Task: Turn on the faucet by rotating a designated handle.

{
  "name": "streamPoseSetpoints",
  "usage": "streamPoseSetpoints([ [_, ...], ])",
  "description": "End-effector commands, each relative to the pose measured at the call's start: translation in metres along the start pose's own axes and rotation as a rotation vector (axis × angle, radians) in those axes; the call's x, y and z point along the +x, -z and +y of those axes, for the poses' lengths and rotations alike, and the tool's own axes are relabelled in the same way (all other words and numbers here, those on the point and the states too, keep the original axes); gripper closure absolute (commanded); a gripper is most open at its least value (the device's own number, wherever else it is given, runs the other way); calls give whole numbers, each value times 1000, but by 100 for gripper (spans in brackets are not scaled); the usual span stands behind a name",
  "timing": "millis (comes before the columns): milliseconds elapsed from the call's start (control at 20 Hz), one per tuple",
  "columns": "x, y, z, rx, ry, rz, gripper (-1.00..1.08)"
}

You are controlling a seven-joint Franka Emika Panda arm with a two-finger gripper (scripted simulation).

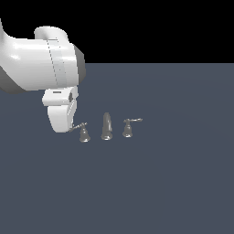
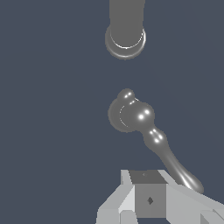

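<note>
I judge the handle (image 1: pixel 83 132), leftmost faucet piece on the tabletop (image 1: pixel 173 183) in the exterior view, rigid, slick metal best pushed near its lever tip (image 2: pixel 192 183); the arm hangs over it, hand (image 2: pixel 151 199) beside that tip, grip state unreadable.

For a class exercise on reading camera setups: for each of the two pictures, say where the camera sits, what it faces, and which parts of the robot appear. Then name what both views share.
Exterior view: off the arm, raised, looking down across the dark floor at the faucet; the white arm fills the upper part of the exterior view's left.
Wrist view: on the wrist, looking straight down at the handle, the gripper at the frame's edge by the lever tip.
Shared: the handle and the spout.
</note>
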State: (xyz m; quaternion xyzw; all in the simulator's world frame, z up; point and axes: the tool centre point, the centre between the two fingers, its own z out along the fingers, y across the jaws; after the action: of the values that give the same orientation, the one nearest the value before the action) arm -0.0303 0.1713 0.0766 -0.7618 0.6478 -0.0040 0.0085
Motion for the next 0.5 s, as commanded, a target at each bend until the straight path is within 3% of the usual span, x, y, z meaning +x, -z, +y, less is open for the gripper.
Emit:
streamPoseSetpoints([
  [0, 1, 0, 16, -16, 5, 5, 108],
  [250, 3, 1, 33, -18, 8, 5, 108],
  [350, 4, 0, 22, -4, 2, -1, 108],
  [450, 10, 0, 28, -6, 3, 0, 108],
])
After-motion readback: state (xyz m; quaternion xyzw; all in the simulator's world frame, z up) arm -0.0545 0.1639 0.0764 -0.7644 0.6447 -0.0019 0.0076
